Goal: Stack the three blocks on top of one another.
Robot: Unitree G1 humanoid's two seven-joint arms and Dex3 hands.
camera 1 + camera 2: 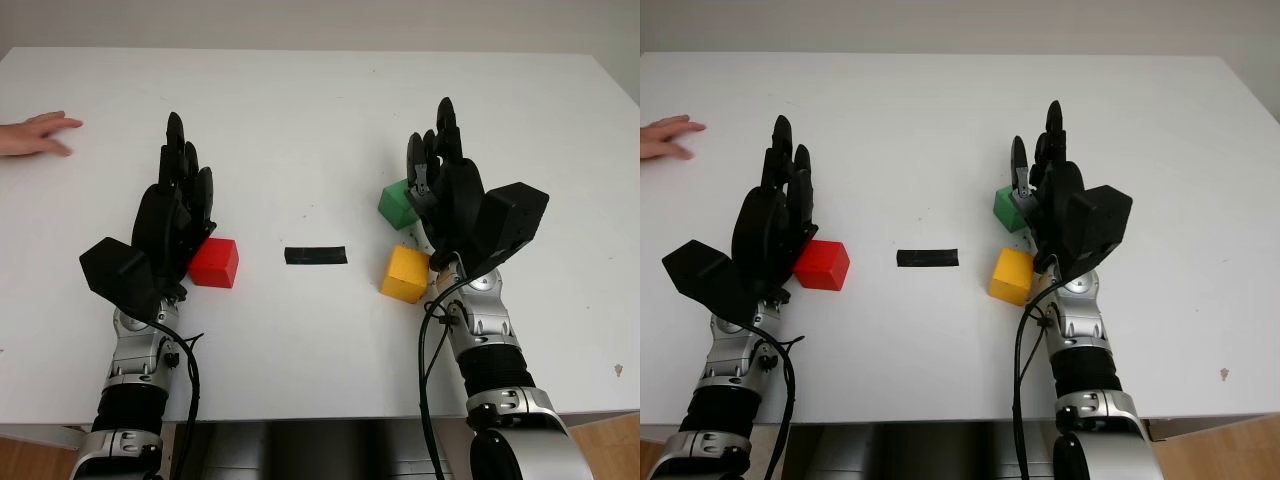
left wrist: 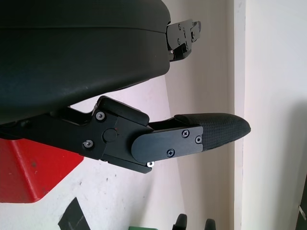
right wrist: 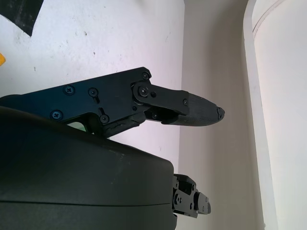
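Far half of white tabletop (image 1: 320,110) bare, wide room to pass. Flat black tape strip (image 1: 315,255) at centre, no hindrance. Red plastic cube (image 1: 214,263) hard against open left hand (image 1: 178,195). Green plastic cube (image 1: 398,204) and yellow plastic cube (image 1: 405,273) crowd open right hand (image 1: 440,170). Person's bare hand (image 1: 35,135) on far-left edge.

Two head eyes look down on the white table (image 1: 320,120); two wrist cameras sit tight against the robot hands.

Both eye views face forward and down from above the table's near edge, sharing the same scene: the black tape strip (image 1: 316,255) near frame centre sits slightly further left in the right eye view. The left wrist view looks along the left robot hand (image 2: 86,72), its shell in the upper left, the red block (image 2: 33,172) at lower left. The right wrist view hugs the right robot hand (image 3: 81,191), its shell in the lower left.
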